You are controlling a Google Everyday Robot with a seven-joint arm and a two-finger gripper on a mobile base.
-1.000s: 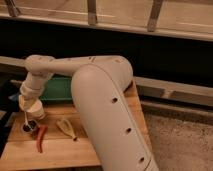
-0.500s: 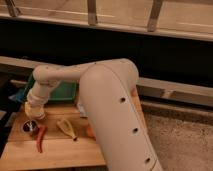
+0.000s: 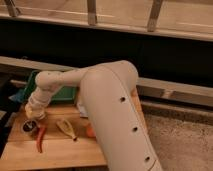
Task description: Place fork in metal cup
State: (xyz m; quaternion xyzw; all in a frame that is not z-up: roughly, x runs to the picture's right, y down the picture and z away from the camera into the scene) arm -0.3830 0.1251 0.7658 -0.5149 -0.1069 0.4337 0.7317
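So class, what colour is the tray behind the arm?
Green tray, camera view; the gripper hangs above the metal cup.

Gripper [image 3: 34,114] just above metal cup [image 3: 30,127], beside red-orange item [image 3: 40,138].

On the bench [image 3: 60,155]: metal cup [image 3: 30,127] at the left edge, the gripper [image 3: 35,114] directly above and just behind it; carrot-like item [image 3: 40,140] just right of and before the cup; banana-like item [image 3: 66,129] further right; tray [image 3: 62,92] behind, at the bench's rear.
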